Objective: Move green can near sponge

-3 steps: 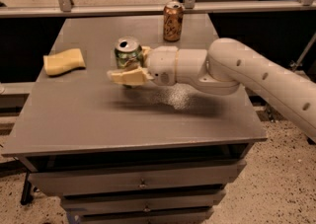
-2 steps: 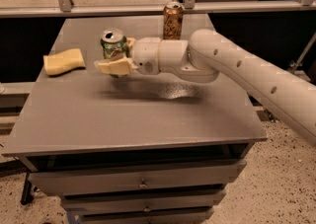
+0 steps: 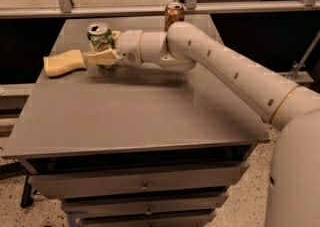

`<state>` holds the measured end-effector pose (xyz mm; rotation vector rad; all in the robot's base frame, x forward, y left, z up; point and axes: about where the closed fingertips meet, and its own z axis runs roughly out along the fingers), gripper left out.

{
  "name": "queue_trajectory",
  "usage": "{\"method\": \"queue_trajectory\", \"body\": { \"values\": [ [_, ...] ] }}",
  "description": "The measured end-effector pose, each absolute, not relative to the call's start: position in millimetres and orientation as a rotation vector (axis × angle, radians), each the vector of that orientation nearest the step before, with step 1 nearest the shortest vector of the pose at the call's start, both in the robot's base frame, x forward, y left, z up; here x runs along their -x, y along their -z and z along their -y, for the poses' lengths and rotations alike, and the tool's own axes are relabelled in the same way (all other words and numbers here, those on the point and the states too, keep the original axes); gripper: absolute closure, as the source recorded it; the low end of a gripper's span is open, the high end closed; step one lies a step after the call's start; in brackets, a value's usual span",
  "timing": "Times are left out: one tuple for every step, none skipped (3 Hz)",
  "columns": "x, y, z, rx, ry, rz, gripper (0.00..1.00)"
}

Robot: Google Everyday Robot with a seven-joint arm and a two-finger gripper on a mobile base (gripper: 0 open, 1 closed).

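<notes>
The green can (image 3: 99, 36) with a silver top is held upright just above the back left of the grey table (image 3: 135, 116). My gripper (image 3: 102, 50) is shut on the green can, its cream-yellow fingers (image 3: 101, 58) clasping it from the right. The pale yellow sponge (image 3: 64, 63) lies flat just left of the can, right by the fingertips. My white arm (image 3: 225, 71) reaches in from the right across the table.
A brown-orange can (image 3: 174, 14) stands at the table's back edge, behind my arm. A metal rail and glass panel (image 3: 150, 6) run behind the table. Drawers (image 3: 145, 186) sit under the tabletop. The floor lies right of the table.
My gripper has carried the green can leftward across the table, from near the middle to close beside the sponge. The sponge and the brown-orange can have not moved.
</notes>
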<state>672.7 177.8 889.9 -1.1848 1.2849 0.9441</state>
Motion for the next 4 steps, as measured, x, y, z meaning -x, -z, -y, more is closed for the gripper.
{"method": "queue_trajectory", "body": {
  "values": [
    [-688.4,-879.1,-193.6,1.179,-0.956,-1.288,1.00],
    [-693.7,-871.1,-204.4,1.183,-0.985,-1.302,0.84],
    [-693.8,-869.4,-209.1,1.181,-1.009,-1.306,0.61],
    [-690.4,-870.5,-211.2,1.184,-1.027,-1.305,0.38]
  ]
}}
